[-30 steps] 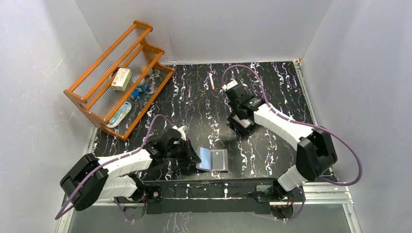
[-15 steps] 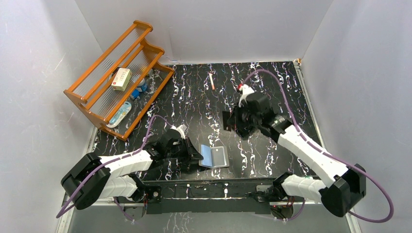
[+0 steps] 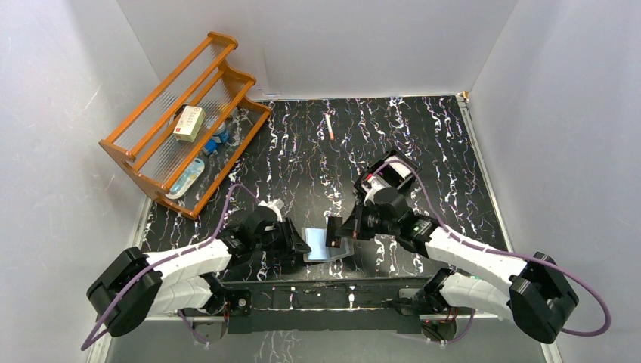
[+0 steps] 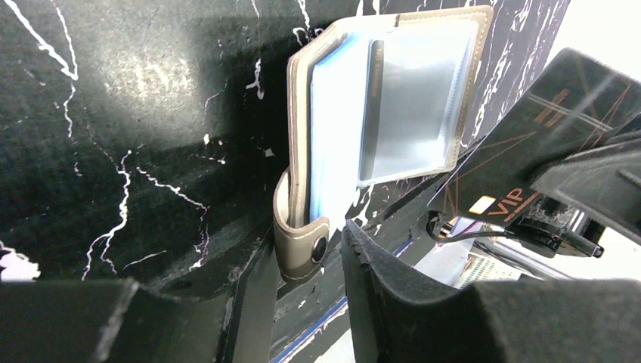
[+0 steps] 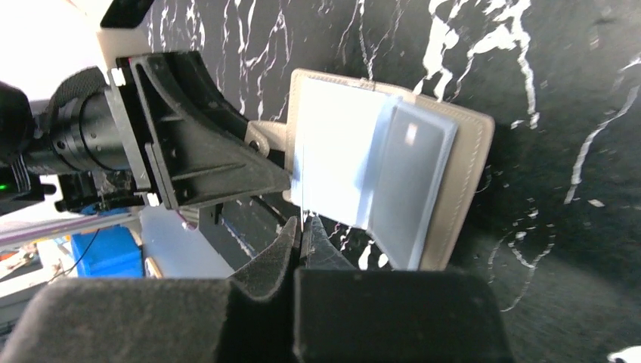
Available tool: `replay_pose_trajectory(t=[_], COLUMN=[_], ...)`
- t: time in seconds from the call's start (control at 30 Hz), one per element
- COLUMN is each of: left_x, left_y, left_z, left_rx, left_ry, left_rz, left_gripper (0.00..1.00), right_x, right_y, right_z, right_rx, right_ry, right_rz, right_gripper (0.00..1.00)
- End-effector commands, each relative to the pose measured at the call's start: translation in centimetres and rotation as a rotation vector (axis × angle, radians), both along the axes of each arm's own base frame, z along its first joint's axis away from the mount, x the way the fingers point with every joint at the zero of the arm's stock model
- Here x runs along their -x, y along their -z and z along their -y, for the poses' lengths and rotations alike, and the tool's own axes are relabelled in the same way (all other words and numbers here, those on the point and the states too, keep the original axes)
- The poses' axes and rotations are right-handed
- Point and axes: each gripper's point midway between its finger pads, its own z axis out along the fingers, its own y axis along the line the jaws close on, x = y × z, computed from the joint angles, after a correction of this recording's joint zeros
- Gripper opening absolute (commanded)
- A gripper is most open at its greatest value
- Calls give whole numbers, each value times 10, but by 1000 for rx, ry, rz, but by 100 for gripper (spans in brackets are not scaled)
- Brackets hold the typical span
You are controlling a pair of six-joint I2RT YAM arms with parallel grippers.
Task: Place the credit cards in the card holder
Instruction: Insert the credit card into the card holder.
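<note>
Near the front edge of the surface, about at its middle, you have the card holder lying open between your two arms. Your left fingers are apart, and the snap tab of the holder stands between them. One finger is against the tab and the other is just beside it, with a thin gap. Your right fingers are pressed together on one dark card, which they hold on its edge above the middle and right side of the holder, tilted over it. Whether this card touches the holder, I cannot tell.

The holder is flat and rectangular. Outside it is grey-beige with a stitched border, like leather. Inside it has shiny, pale blue, see-through pocket leaves. One leaf is lifted a little, and one grey card with a small light square shows in it. The dark card is thin and stiff, black, with fine gold lines and the letters VIP. The pads of the fingers look like rough black foam. The surface is black with white veins, like marble.

By count: one holder, one dark card in the fingers, one grey card in a pocket. At the far left stands one orange wooden rack with ribbed clear shelves.
</note>
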Motion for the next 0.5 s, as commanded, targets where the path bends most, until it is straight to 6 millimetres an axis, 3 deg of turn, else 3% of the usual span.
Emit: replay_pose_trajectory(t=[0.0,0.07,0.27,0.47], left_x=[5,5,6,5], left_y=[2,2,5,13], left_z=[-6,-6,-7,-11], left_rx=[-7,-4,-7,-52], left_ry=[17,24,26,35], left_rz=[12,22,26,29], left_gripper=[32,27,0,0], right_x=[-4,-4,-4,-5], right_y=[-12,-6,10,21], right_z=[-16,-15,-11,-12], right_rx=[-88,-71,-20,-12], right_ry=[37,33,18,7], right_rz=[34,33,44,44], right_gripper=[0,0,0,0])
